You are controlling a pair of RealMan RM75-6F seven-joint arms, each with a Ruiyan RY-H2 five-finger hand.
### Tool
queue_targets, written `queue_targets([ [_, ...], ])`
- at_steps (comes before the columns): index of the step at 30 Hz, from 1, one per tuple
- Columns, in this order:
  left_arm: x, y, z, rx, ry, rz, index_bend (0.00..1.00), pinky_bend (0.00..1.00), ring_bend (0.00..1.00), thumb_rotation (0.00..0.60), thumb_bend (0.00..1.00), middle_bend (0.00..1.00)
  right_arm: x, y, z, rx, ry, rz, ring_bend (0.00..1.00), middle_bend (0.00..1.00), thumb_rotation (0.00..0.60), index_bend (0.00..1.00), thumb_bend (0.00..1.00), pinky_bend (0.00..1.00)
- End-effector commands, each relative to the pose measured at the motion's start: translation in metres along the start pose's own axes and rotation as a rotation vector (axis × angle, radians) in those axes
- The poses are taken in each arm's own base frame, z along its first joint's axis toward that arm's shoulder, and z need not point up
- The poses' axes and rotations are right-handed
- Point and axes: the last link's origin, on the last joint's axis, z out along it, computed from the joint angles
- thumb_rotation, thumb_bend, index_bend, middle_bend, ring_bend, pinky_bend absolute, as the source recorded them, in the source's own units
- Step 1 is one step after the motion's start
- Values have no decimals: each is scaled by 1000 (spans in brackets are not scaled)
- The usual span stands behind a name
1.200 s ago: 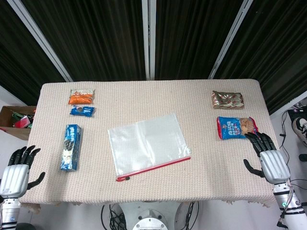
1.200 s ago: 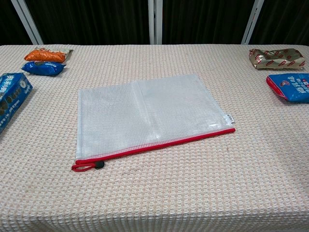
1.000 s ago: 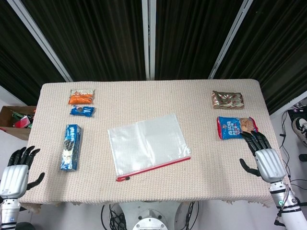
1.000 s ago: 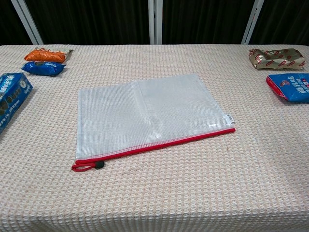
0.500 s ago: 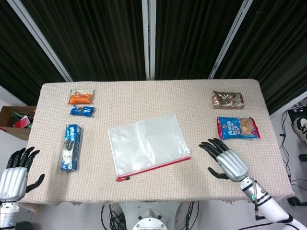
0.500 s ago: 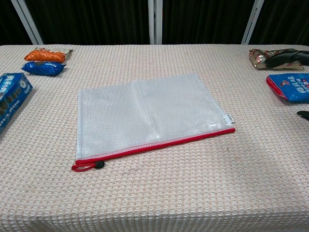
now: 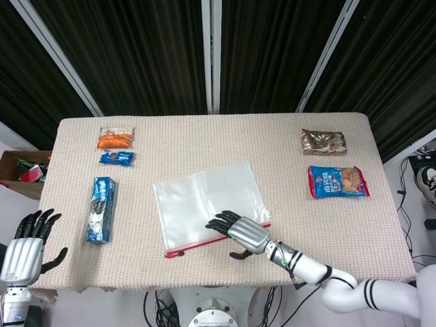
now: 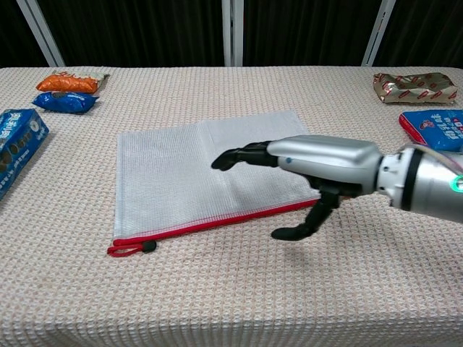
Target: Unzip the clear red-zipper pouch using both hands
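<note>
The clear pouch (image 7: 204, 201) (image 8: 181, 173) lies flat mid-table, its red zipper (image 7: 204, 242) (image 8: 210, 223) running along the near edge. The black slider (image 7: 182, 253) (image 8: 149, 246) sits at the zipper's left end. My right hand (image 7: 244, 234) (image 8: 304, 170) hovers open over the pouch's right half, fingers spread leftward, thumb hanging down past the zipper; it hides the zipper's right end. My left hand (image 7: 24, 245) stays open off the table's front-left corner, seen only in the head view.
A blue cookie box (image 7: 101, 209) (image 8: 16, 144) lies at the left, with an orange packet (image 7: 114, 140) (image 8: 66, 81) and small blue packet (image 7: 117, 157) (image 8: 64, 101) behind it. A blue snack bag (image 7: 337, 181) (image 8: 434, 129) and a brown wrapper (image 7: 323, 142) (image 8: 416, 85) sit at the right.
My right hand swept left from the table's right side to over the pouch's right half. The left hand barely shifted; the pouch stayed put.
</note>
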Motion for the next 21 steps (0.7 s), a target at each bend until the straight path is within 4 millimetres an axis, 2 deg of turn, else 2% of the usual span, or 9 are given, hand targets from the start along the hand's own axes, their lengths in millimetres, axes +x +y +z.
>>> queue_targets([
  [1,-1,-1,0,2,-2,-2,155,107,62,600,233,97,-4,-2,30,-6,-8,-9,0,90,600,79,176,0],
  [10,-3,-8,0,20,-7,-5,155,107,62,600,234,97,-14,-11,71,-3,-18,-35,0,78,600,79,176,0],
  [21,-3,-11,3,19,-4,-1,155,107,62,600,234,98,-1,-5,118,-63,54,-64,0,75,600,80,176,0],
])
